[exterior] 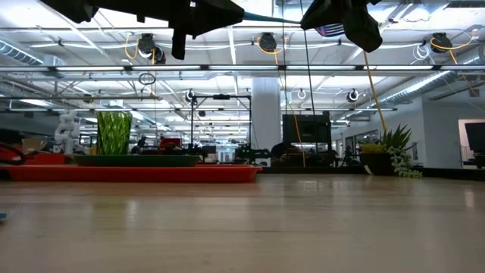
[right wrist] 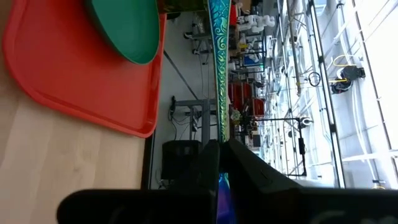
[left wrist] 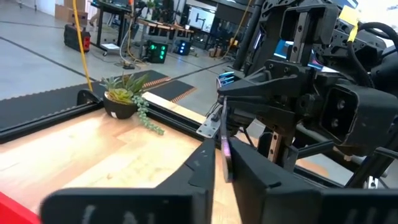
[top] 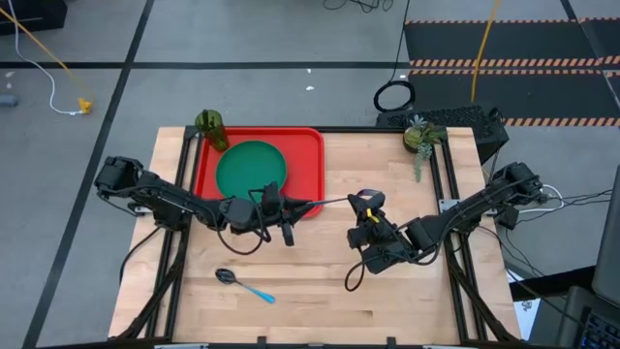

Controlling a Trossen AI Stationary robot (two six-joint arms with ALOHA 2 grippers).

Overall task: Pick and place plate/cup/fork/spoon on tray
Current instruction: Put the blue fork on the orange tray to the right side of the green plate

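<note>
Spoon lies nearest, flat on the wooden table toward its front edge. Its dark bowl points to the left arm's side and its light blue handle slants away toward the right and the front. Above the middle of the table the fork hangs in the air between the two arms, touching nothing below it. Its long axis runs across the table from one arm to the other, close to level. The purplish tined head is at the right arm's end, and the slim blue-green handle reaches toward the left arm and the tray. The right gripper is clenched on the head end, and its wrist view shows the patterned handle running straight out from between its fingers. The left gripper meets the handle's far tip, and in its own wrist view the two dark fingers are pinched in on that thin edge. Beyond the fork sits the red tray, long side running across the table, with the dark green plate resting flat inside it. The olive cup stands upright at the tray's far left corner. Well apart, at the table's far right corner, is a small potted plant.
</note>
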